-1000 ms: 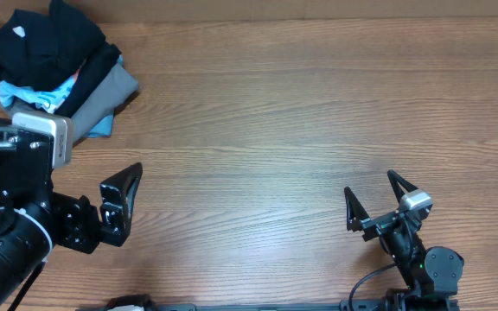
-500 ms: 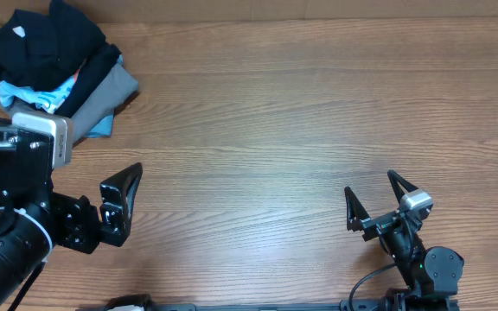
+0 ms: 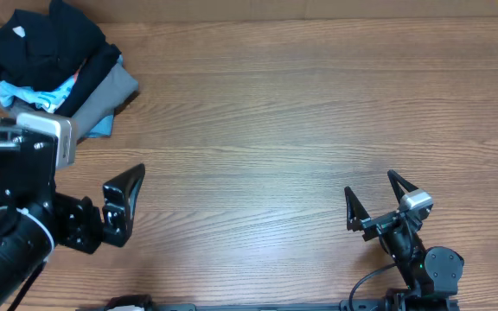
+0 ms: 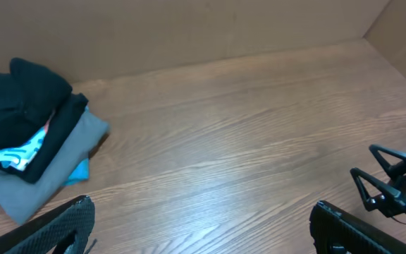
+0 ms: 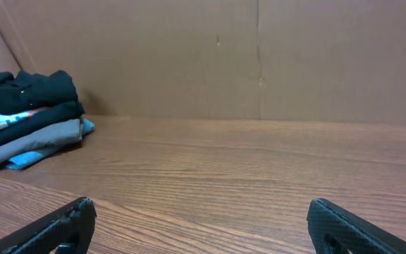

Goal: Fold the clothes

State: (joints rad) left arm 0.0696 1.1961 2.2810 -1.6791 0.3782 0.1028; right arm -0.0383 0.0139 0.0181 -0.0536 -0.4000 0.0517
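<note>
The black garment (image 3: 46,39) lies crumpled on top of a pile of clothes at the table's far left corner. It also shows in the left wrist view (image 4: 20,99) and the right wrist view (image 5: 30,92). My left gripper (image 3: 121,194) is open and empty above the table at the near left, well short of the pile; its fingers frame bare wood in the left wrist view (image 4: 203,229). My right gripper (image 3: 370,183) is open and empty at the near right, far from the pile (image 5: 203,229).
Under the black garment lie a light-blue printed shirt (image 3: 24,93) and a grey folded garment (image 3: 106,95). A brown cardboard wall (image 5: 259,56) runs along the table's far edge. The wooden tabletop (image 3: 275,130) stretches between the pile and the arms.
My left arm has shifted very slightly to the right. The right arm and the pile have not moved.
</note>
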